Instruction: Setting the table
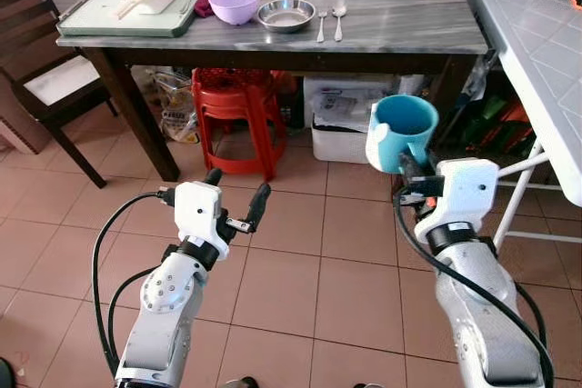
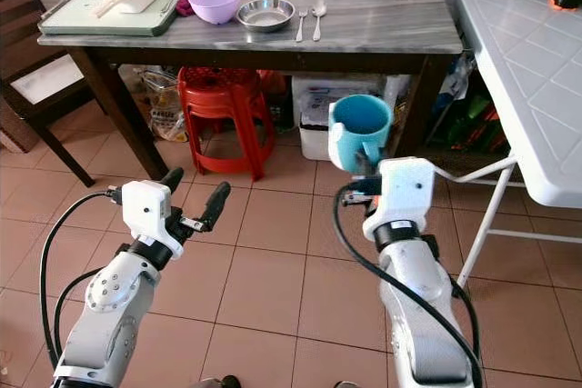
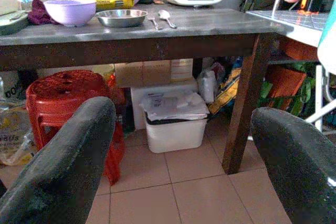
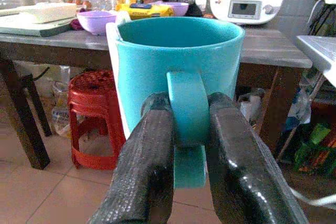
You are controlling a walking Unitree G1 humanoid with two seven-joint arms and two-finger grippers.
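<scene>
My right gripper [image 1: 406,168] is shut on the handle of a teal mug [image 1: 402,131], held upright in the air in front of the dark grey table [image 1: 400,29]. In the right wrist view both fingers [image 4: 149,166] pinch the mug's handle [image 4: 187,109]. My left gripper [image 1: 236,190] is open and holds nothing, in front of the table, a little above the height of its top. On the table stand a purple bowl [image 1: 235,3], a steel bowl [image 1: 285,14], and a fork [image 1: 322,24] beside a spoon [image 1: 339,20].
A green tray [image 1: 100,19] with a white scoop lies at the table's left end. Under the table are a red stool [image 1: 235,115] and a white bin [image 1: 341,138]. A white folding table [image 1: 544,61] stands to the right, a dark chair [image 1: 45,79] to the left.
</scene>
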